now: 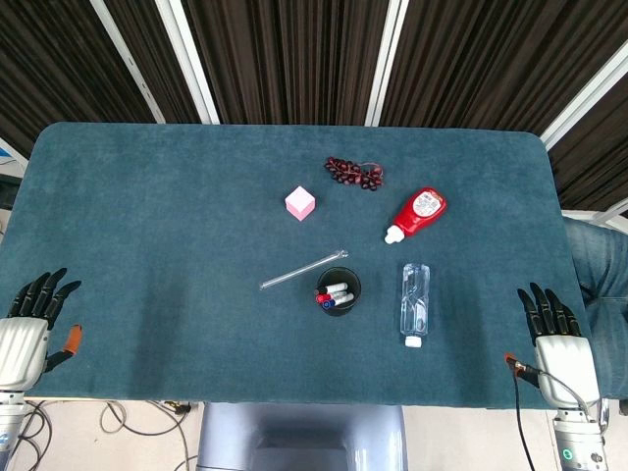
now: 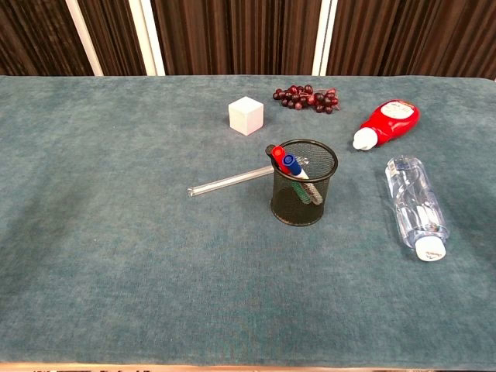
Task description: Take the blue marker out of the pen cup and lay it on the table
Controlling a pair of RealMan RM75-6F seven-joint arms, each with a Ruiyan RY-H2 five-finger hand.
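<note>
A: Where's the blue-capped white marker (image 2: 293,166)?

B: Standing tilted in the black wire-mesh pen cup (image 2: 303,194), its cap leaning on the rim right beside a red-capped marker (image 2: 278,154). Nothing is lifted out yet.

A: And the hands?

B: The left hand (image 1: 34,319) hovers above the near left table edge, fingers spread, holding nothing. The right hand (image 1: 555,334) hovers above the near right edge, fingers apart too, also empty. Both are well away from the cup.

A: What could spoil the pick?

B: I'd say the two caps touching: broad fingers may pinch the red one instead, or both. The light mesh cup could tip or lift if the marker drags against the rim. A clear thin rod (image 2: 230,181) lies just beside the cup, and a clear plastic bottle (image 2: 415,203) lies to its right; either might get knocked by a sweeping approach.
</note>
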